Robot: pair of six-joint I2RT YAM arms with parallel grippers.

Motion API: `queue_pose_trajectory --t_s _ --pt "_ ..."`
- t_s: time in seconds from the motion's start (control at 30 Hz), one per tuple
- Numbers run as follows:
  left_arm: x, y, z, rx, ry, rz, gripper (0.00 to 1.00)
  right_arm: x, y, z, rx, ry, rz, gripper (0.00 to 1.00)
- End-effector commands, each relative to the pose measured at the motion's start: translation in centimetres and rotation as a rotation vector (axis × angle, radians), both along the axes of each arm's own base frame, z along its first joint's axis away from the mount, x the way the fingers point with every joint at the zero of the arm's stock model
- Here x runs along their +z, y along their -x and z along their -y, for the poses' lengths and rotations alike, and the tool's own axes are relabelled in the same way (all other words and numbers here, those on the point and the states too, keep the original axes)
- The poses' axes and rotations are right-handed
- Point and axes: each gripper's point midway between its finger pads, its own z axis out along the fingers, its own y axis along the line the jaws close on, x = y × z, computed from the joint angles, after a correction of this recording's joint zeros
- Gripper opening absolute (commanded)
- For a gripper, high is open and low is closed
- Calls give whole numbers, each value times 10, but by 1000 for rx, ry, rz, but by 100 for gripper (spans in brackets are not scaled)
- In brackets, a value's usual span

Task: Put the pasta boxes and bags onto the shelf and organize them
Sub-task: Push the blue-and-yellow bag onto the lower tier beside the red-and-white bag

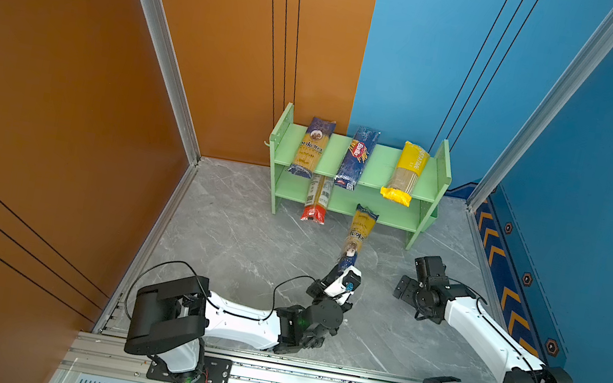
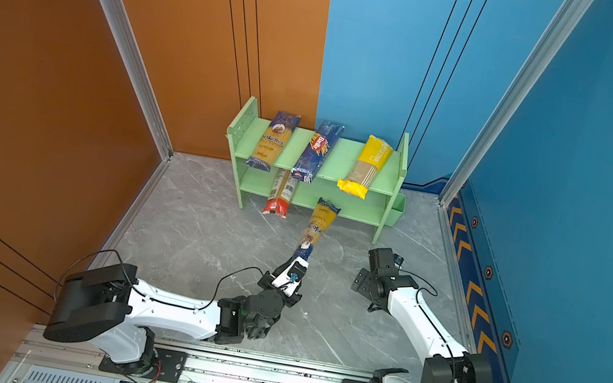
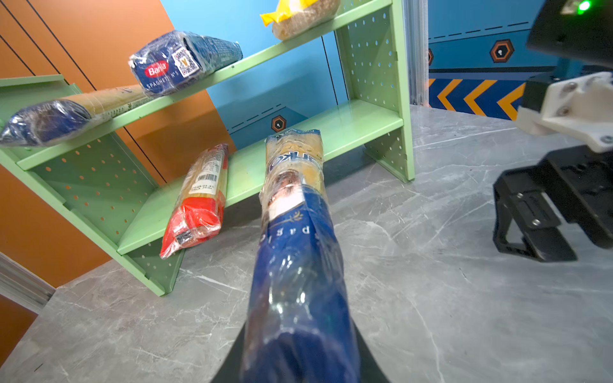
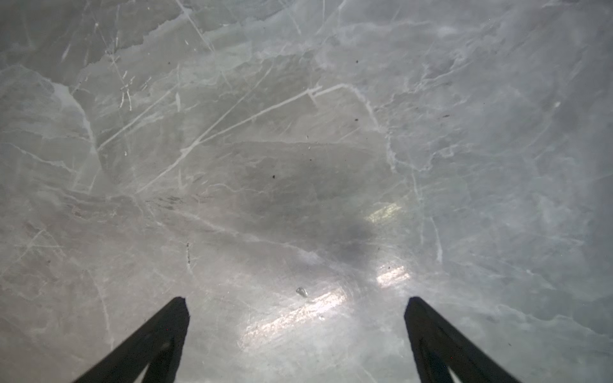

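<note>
Overhead scene on a grey marble-patterned bench (image 1: 246, 241), read from left to right. A pastel-green two-tier open shelf (image 1: 380, 169) with hole-dotted side panels stands at the 12 o'clock end of the bench.

Toward 9 o'clock on the top tier lies a dark-blue-and-yellow spaghetti bag (image 1: 310, 147), its near end overhanging the front edge. Beneath it, on the lower tier, is a clear spaghetti bag with a red end (image 1: 316, 202); the red end projects toward 6 o'clock, past the tier's edge. At the middle of the top tier is a dark blue Barilla spaghetti pack (image 1: 356, 159), slanted slightly toward 1 o'clock.

Just right of centre, a second dark-blue-and-yellow spaghetti bag (image 1: 359, 231) points toward 12 o'clock. Its yellow end is at the front edge of the lower tier; whether it rests on the tier cannot be told. The left gripper (image 1: 343, 269) is at the 6 o'clock end of this bag, jaws pinching its dark blue end.

Toward 3 o'clock on the top tier is a yellow Pastatime spaghetti bag (image 1: 404, 173), its crimped end overhanging the front. The right gripper (image 4: 297, 300) is at 3 o'clock of the left gripper and well apart from it, jaws spread wide and pointing down at bare bench
</note>
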Motion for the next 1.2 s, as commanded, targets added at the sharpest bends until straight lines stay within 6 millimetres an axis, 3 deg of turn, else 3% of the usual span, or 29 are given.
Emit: queue_pose_trajectory --t_s 0.0,0.33,1.03,1.07,1.17 --pt "65 -17 -7 88 237 98 0 8 2 7 -14 21 5 100" --pt "70 -43 3 124 232 137 0 10 3 8 -15 23 2 100" --pt "52 -82 24 121 201 137 0 8 5 12 -20 26 -5 100" --pt "63 -85 27 121 228 149 0 8 5 12 -21 27 -5 100" --pt "62 -90 32 107 227 150 0 8 5 13 -21 27 -7 100"
